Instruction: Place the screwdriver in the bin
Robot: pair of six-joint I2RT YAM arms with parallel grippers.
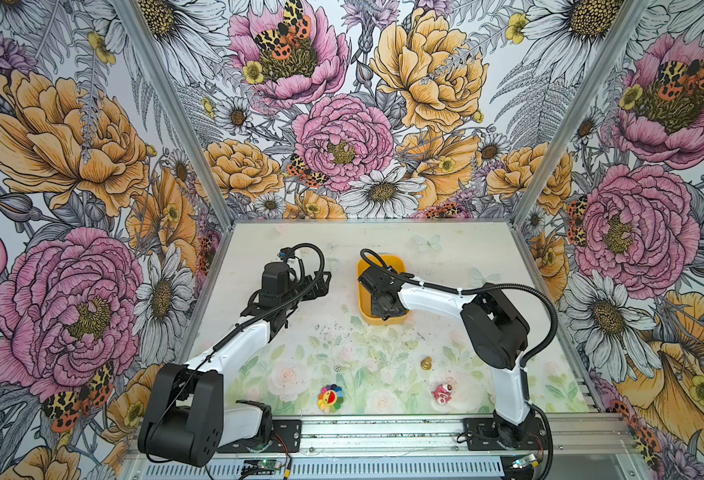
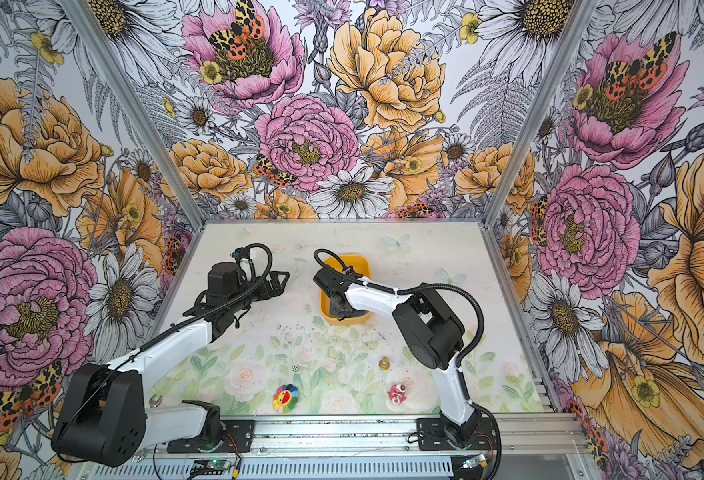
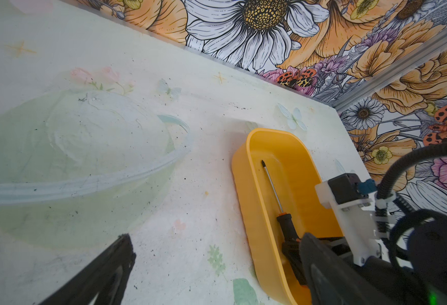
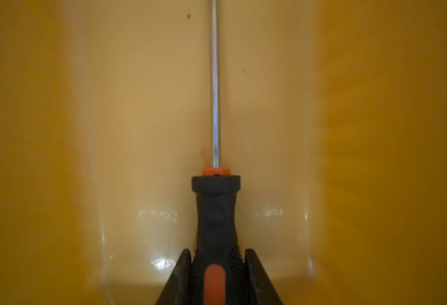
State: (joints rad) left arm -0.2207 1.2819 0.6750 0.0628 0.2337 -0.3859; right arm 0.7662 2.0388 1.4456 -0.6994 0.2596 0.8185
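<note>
right fingers (image 4: 179, 282): pinching screwdriver (image 4: 215, 206) handle
long axis: along the bin (image 4: 32, 132), shaft pointing ahead
left fingers (image 3: 103, 269): spread, farther off

The bin (image 3: 239, 184) is yellow-orange, the screwdriver (image 4: 215, 200) black-and-orange, the walls (image 1: 342, 124) floral.

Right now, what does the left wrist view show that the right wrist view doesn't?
Only the left wrist view shows the bin from outside, its rim and outer wall standing on the table, and the screwdriver right to its tip. The right wrist view shows the right gripper close up, its fingers clamped on both sides of the black-and-orange handle. Both show the screwdriver inside the yellow bin, shaft along its length.
</note>
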